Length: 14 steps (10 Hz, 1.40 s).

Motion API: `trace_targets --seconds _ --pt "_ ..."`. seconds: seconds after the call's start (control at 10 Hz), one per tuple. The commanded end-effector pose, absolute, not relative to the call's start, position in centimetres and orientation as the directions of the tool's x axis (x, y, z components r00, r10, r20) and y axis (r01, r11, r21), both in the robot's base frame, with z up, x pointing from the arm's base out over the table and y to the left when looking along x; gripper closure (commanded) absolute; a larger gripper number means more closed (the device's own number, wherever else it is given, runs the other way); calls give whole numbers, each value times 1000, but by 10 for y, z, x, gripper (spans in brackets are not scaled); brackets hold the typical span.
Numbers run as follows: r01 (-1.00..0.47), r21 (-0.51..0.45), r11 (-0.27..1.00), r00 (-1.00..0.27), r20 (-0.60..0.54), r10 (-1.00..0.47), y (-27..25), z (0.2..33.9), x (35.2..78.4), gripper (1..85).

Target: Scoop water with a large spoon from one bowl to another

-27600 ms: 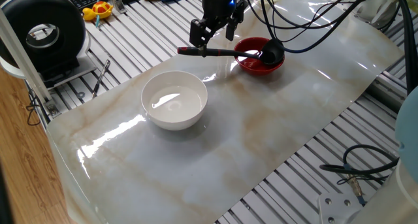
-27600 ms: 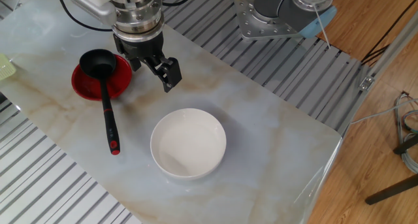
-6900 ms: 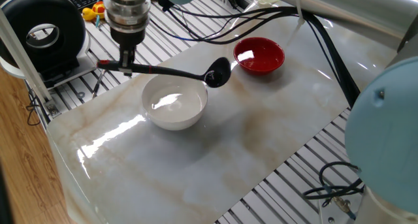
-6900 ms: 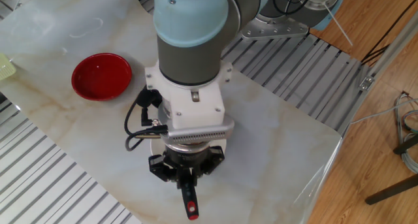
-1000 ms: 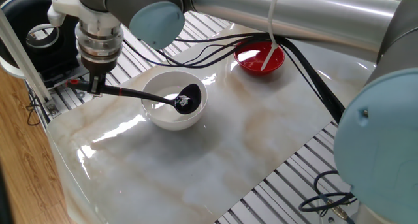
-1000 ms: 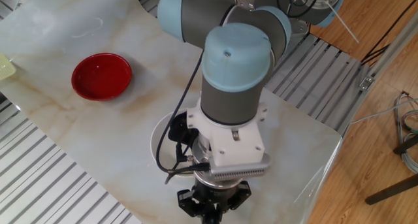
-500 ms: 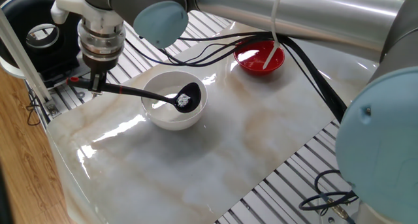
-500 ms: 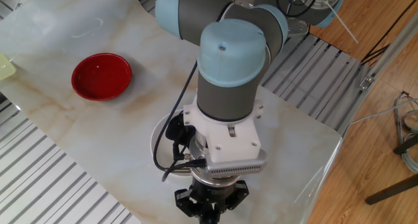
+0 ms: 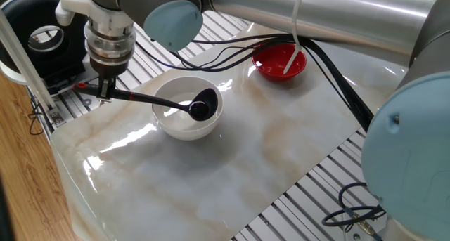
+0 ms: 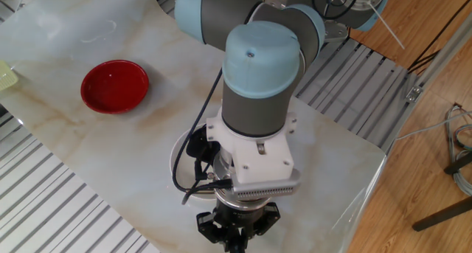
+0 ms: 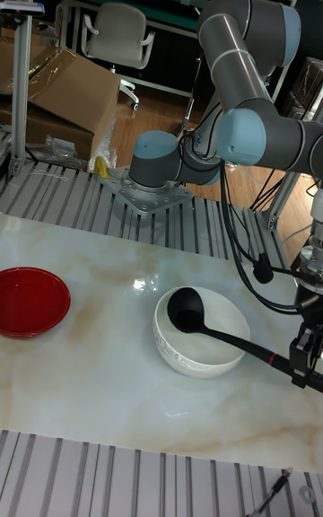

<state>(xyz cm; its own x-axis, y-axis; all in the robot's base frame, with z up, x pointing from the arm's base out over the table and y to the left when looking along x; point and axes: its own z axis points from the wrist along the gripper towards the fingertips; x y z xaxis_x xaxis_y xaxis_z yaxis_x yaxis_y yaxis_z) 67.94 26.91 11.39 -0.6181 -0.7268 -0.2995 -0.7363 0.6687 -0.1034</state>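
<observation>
The white bowl (image 9: 184,116) sits at mid-table, with a glossy sheen of water (image 9: 173,109) inside. The large spoon (image 9: 201,104), a black ladle, has its scoop inside this bowl on the right side, and its handle runs left over the rim. My gripper (image 9: 103,93) is shut on the black part of the handle near its red end, left of the bowl. In the tall fixed view the scoop (image 11: 186,309) lies in the white bowl (image 11: 199,345) and the gripper (image 11: 305,357) holds the handle at right. The red bowl (image 9: 280,64) stands far right, apart; my arm hides most of the white bowl in the other fixed view.
Black cables (image 9: 232,48) trail from the arm across the table between the two bowls. A black round device (image 9: 46,34) stands off the table's left corner. The red bowl (image 10: 114,85) is alone at the far left. Slatted metal (image 9: 330,178) borders the marble sheet.
The scoop has moved from the red bowl into the white bowl; the bright glints seen in it half a second ago are gone. The gripper has moved down and well to the side.
</observation>
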Motion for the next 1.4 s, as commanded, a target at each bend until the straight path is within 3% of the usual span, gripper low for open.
trace_targets --seconds 0.0,0.2,1.3 --pt "-734 -97 672 -623 -298 -724 268 116 678 497" --pt "-734 -97 672 -623 -298 -724 268 117 678 423" --pt "-735 -96 671 -646 -202 -736 225 127 653 397"
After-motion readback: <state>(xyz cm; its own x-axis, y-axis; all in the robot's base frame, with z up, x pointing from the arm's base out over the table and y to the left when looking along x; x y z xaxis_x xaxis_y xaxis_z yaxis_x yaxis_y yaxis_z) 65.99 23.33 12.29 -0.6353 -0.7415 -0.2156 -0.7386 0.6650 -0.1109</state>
